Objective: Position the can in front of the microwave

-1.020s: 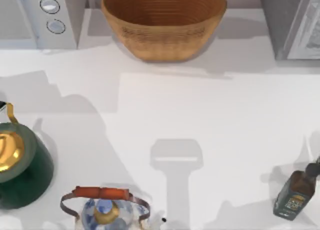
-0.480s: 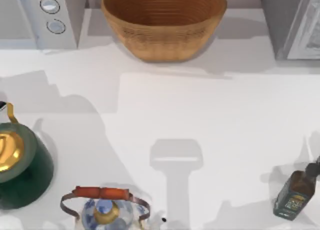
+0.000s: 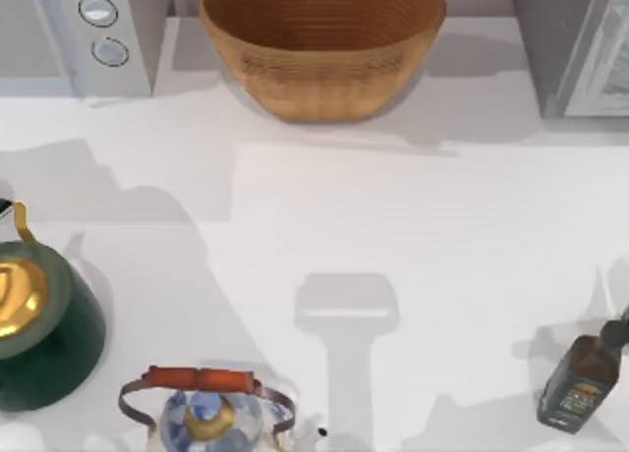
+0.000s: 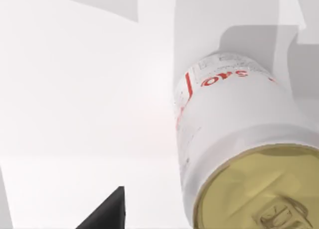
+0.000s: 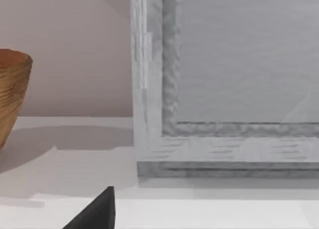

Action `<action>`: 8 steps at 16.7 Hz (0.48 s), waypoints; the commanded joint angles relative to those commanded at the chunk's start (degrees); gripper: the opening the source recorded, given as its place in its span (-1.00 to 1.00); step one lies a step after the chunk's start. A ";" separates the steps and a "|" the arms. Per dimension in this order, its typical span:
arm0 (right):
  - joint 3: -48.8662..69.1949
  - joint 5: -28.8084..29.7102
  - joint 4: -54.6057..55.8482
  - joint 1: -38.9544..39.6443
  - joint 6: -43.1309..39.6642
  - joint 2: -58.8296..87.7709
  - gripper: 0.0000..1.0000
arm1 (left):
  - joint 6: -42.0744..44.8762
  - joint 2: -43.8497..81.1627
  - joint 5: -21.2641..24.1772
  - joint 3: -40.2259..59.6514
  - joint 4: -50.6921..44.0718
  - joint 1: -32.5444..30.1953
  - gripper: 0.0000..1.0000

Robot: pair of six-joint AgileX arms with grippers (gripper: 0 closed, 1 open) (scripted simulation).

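Note:
The can (image 4: 234, 134) is white with red lettering and a dull gold top. It stands on the white table, close under the left wrist camera. A black part of my left gripper (image 4: 107, 211) shows just beside the can, apart from it. The microwave (image 3: 59, 64) is a white box with two round dials, at the table's far left corner in the top view. A black part of my right gripper (image 5: 94, 211) shows low in the right wrist view, facing the grey appliance (image 5: 224, 89).
A woven basket (image 3: 322, 44) stands at the back middle and a grey boxy appliance (image 3: 575, 44) at the back right. A green kettle (image 3: 39, 319) sits at the left. A blue-and-white teapot (image 3: 208, 413) is at the front and a dark bottle (image 3: 580, 383) at the front right.

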 joint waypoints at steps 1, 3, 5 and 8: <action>0.00 0.00 0.00 0.00 0.00 0.00 1.00 | 0.00 0.00 0.00 0.00 0.00 0.00 1.00; 0.00 0.00 0.00 0.00 0.00 0.00 1.00 | 0.00 0.00 0.00 0.00 0.00 0.00 1.00; 0.00 0.00 0.00 0.00 0.00 0.00 1.00 | 0.06 0.03 0.02 0.22 -0.21 -0.13 1.00; 0.00 0.00 0.00 0.00 0.00 0.00 1.00 | 0.10 0.73 0.08 4.40 -3.92 -0.13 1.00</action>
